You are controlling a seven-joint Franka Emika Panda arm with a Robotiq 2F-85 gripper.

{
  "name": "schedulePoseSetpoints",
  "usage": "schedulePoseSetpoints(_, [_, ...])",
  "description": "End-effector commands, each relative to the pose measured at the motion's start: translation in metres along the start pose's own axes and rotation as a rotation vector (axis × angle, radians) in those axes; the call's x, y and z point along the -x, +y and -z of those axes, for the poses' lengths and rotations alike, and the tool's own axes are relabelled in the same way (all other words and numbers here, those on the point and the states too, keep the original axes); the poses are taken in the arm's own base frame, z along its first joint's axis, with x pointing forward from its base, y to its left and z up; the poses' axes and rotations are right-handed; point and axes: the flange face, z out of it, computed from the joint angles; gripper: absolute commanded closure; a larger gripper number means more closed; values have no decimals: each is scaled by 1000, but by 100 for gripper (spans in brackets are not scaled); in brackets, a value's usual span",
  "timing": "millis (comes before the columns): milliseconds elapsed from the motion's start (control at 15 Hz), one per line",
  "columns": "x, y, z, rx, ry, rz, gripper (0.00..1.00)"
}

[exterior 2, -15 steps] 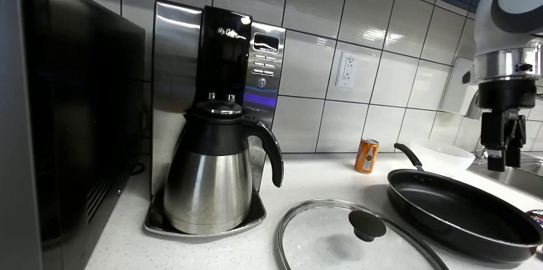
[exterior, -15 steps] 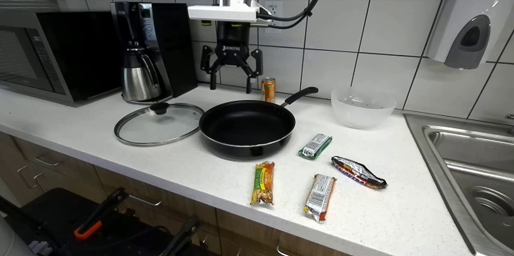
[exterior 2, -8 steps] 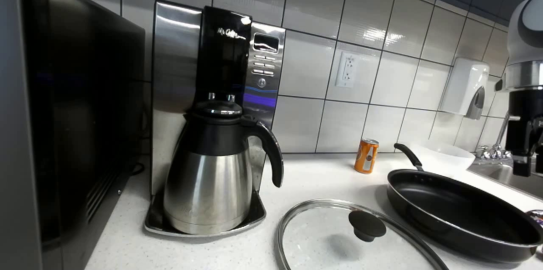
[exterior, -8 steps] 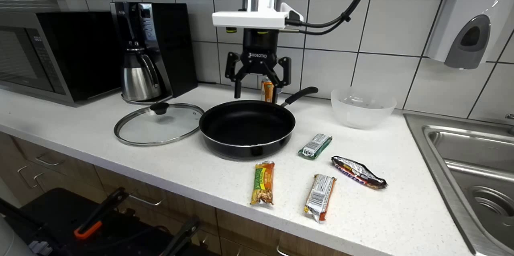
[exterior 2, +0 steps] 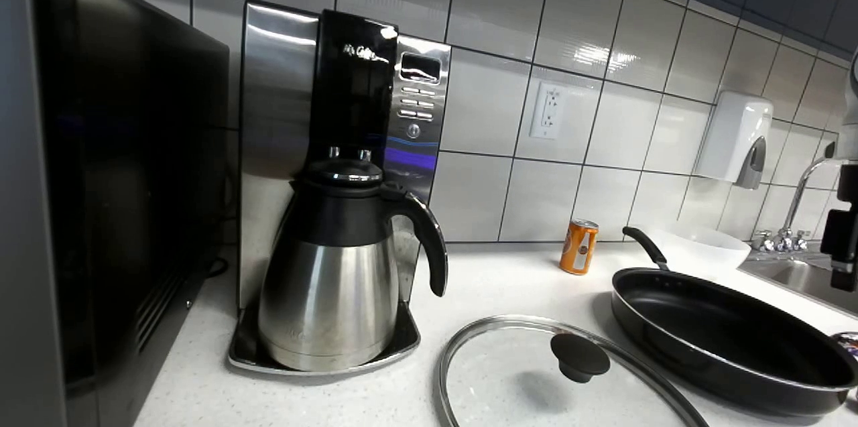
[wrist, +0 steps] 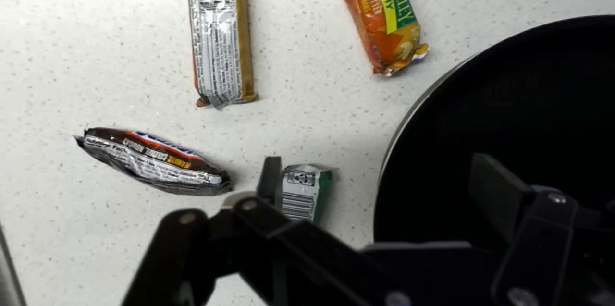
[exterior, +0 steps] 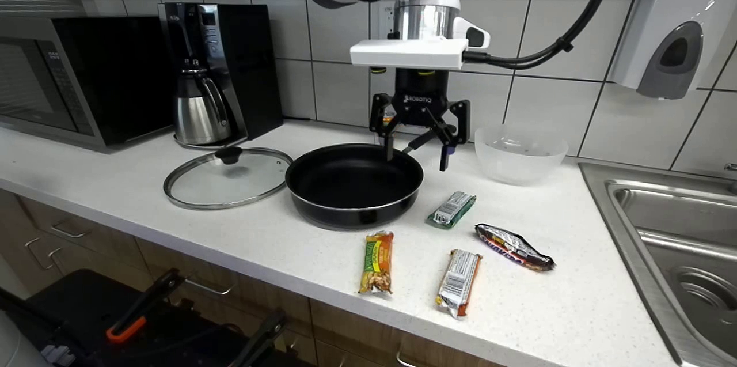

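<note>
My gripper is open and empty, pointing down above the right rim of the black frying pan. In the wrist view my gripper spans the pan's edge, one finger over the pan, the other beside the green-wrapped bar. That bar lies right of the pan, partly hidden by the finger in the wrist view. A dark-wrapped bar, an orange-and-white bar and a yellow-green-orange bar lie nearer the counter's front. Only part of my gripper shows at an exterior view's edge.
A glass lid lies left of the pan. Behind are a coffee maker with steel carafe, a microwave and an orange can, mostly hidden behind the gripper elsewhere. A translucent bowl and a sink are at right.
My gripper has moved right and lower, from above the pan to above its right rim, staying open. The counter objects have not moved.
</note>
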Motion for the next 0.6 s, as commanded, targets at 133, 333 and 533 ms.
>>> schedulePoseSetpoints(133, [-11, 37, -23, 39, 58, -14, 0])
schedulePoseSetpoints(333, [-18, 49, -35, 50, 80, -30, 0])
schedulePoseSetpoints(533, [-27, 59, -44, 53, 98, -42, 0])
